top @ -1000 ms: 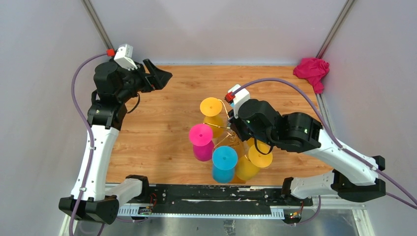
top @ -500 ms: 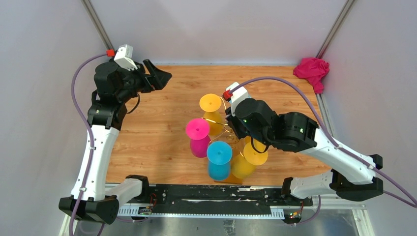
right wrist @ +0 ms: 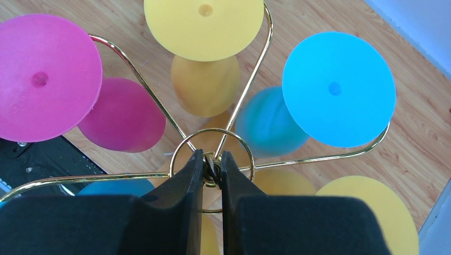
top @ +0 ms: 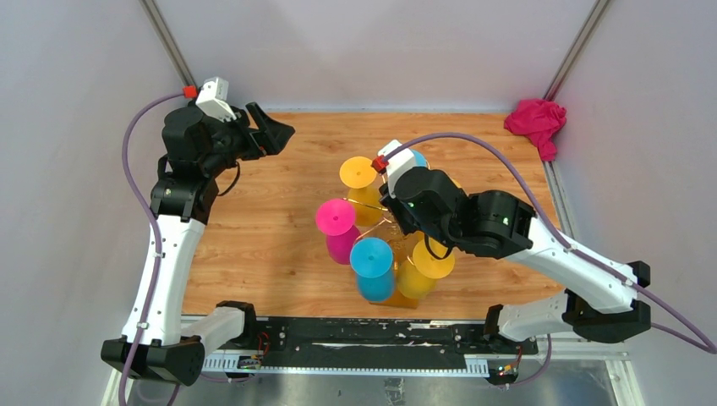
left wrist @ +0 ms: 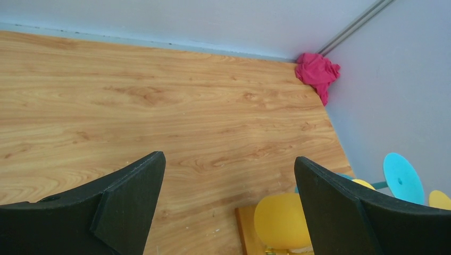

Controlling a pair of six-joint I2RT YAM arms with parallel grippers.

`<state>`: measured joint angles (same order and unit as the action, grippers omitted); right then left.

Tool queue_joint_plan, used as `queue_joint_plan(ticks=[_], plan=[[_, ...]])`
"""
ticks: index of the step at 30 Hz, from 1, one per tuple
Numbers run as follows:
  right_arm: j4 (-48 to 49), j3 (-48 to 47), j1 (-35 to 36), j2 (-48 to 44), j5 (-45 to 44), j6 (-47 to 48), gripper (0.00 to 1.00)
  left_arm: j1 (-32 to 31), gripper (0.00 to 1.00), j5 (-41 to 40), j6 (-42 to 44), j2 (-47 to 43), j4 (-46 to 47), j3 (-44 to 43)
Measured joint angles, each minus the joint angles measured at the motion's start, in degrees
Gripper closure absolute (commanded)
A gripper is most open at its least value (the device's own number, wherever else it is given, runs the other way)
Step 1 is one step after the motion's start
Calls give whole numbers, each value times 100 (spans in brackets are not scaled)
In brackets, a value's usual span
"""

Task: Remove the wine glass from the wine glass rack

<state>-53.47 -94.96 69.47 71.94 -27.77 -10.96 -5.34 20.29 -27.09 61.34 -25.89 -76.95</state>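
The wine glass rack is gold wire on a wooden base, with plastic wine glasses hanging upside down from its arms: a magenta one, three yellow ones and two blue ones. My right gripper is shut on the rack's central post, inside its top ring; in the top view the wrist hides the fingers. My left gripper is open and empty, held high over the far left of the table, well away from the rack.
A pink cloth lies in the far right corner. Grey walls enclose the wooden table on three sides. The rack's base and a yellow glass bowl show at the bottom of the left wrist view.
The rack with its glasses has shifted left and towards the back of the table, along with my right gripper on its post. The left arm has not moved.
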Motion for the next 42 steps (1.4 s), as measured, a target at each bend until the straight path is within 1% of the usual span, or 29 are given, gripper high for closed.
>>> queue_joint_plan(ticks=[7,14,23,26,30,36,42], plan=[[46,-52,0,66,0,127,100,0,2,-24,66,0,-42,0],[-59,-544,0,424,-216,398,100,0,2,-127,114,0,-79,-11],[129,-914,-72,702,-306,656,100,0,2,-282,271,7,-205,-109],[243,-938,-251,750,-142,695,100,0,2,-372,339,22,-284,-129],[348,-1001,-713,855,262,748,100,0,1,-601,442,63,-389,-170],[354,-1602,-1191,1384,675,935,100,0,0,-1110,468,101,-511,-205],[417,-2039,-1534,1840,1062,1078,100,0,0,-1388,562,299,-651,-304]])
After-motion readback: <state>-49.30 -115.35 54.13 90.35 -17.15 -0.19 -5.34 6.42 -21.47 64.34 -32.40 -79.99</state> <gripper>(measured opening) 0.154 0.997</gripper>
